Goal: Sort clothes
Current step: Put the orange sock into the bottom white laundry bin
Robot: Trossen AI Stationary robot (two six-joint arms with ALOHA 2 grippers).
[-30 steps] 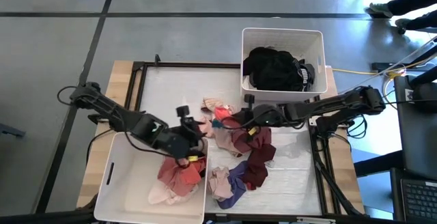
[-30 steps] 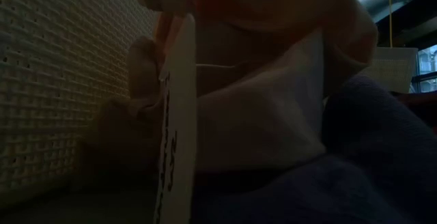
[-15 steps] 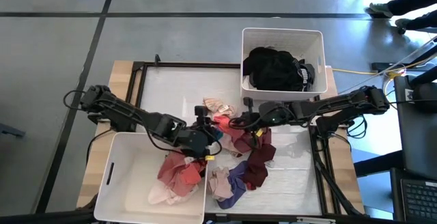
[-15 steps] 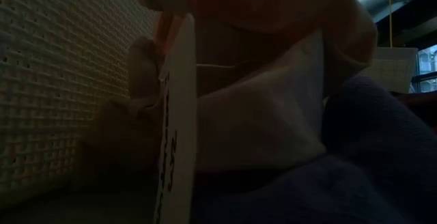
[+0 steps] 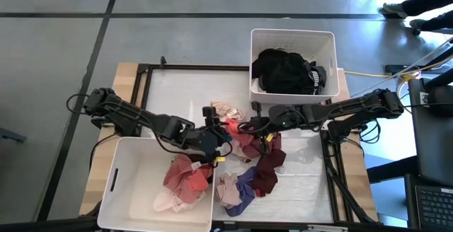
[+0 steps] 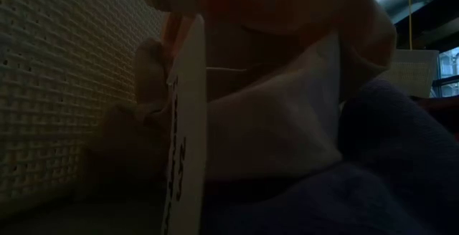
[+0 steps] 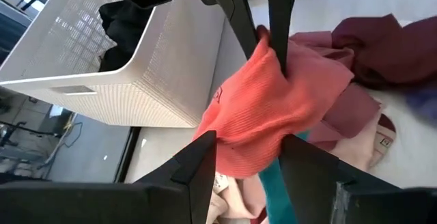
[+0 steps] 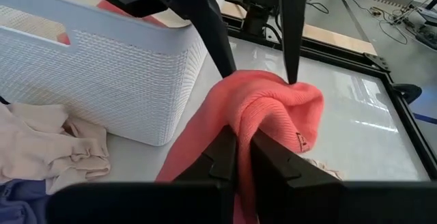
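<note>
Mostly the low view's pale cloth (image 6: pixel 401 163) hides both claws.

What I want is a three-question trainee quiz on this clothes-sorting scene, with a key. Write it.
1. True or false: the right claw is shut on the coral garment.
2. The heap in the far bin is: A black, B white, C teal.
3. Fill in: the left claw stands ___ around the coral garment.

Key: 1 true; 2 A; 3 open.
</note>
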